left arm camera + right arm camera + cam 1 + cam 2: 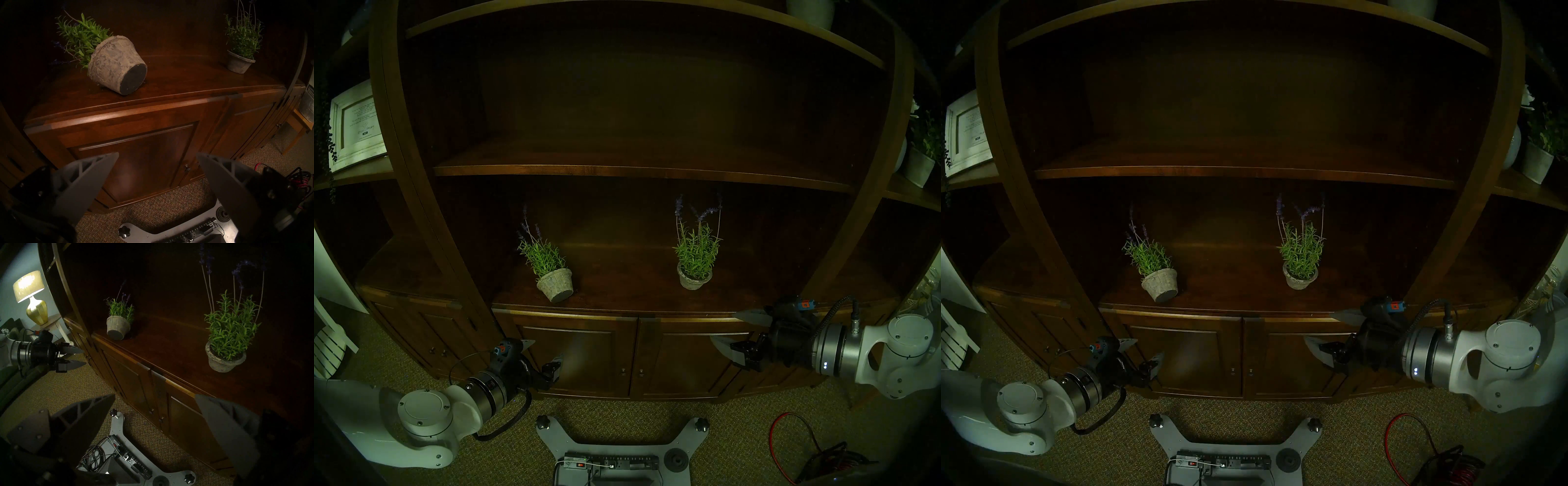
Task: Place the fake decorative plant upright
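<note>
Between my tipped plant (554, 284) and the upright plant (694, 268) the cabinet ledge (636, 295) lies bare, open for my spread left gripper (544, 350) and right gripper (726, 326), though the shelf board (636, 171) above caps the headroom over both pots.

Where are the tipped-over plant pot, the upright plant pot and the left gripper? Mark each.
tipped-over plant pot (117, 66), left wrist view, on its grey side wall.
upright plant pot (691, 281), head left view, on its front wall.
left gripper (544, 353), head left view, midway between its open fingers.
</note>
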You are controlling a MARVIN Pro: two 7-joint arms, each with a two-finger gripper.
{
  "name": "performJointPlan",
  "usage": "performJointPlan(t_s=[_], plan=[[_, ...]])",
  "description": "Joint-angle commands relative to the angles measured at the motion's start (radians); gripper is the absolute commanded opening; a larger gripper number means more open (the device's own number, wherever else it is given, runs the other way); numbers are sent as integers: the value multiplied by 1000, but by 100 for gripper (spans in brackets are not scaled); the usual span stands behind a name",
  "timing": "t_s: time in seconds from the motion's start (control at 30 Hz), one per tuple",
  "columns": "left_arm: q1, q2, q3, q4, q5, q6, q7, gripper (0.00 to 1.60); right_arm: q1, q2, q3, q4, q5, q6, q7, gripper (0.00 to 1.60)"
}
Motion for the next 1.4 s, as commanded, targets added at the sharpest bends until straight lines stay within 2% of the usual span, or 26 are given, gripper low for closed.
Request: performJointPlan(t_s=[0.0,0.13,0.23,0.27,0.4,0.53,0.8,1.07,1.37], plan=[[-11,0,-13,-15,0,-13,3,160,11,2,5,-1,-6,-18,2,160],[-16,0,-16,-26,14,7,26,160,11,3,5,-1,-7,-17,1,160],[-39,-13,-26,-47,59,113,105,160,11,4,5,-1,-7,-16,0,160],[-44,-19,-25,-46,66,121,112,160,11,4,5,-1,-7,-15,0,160],[-72,-20,-51,-69,51,186,121,160,12,5,5,-1,-8,-15,-1,160],[-92,-8,-85,-89,18,210,119,160,12,5,5,-1,-9,-14,-2,160],[-136,-6,-169,-104,-106,257,66,160,12,6,5,-1,-9,-13,-2,160],[-144,-2,-253,-80,-246,319,-44,160,12,6,4,-1,-10,-13,-2,160],[-126,0,-345,-39,-308,399,-101,160,13,6,4,-1,-10,-13,-2,160]])
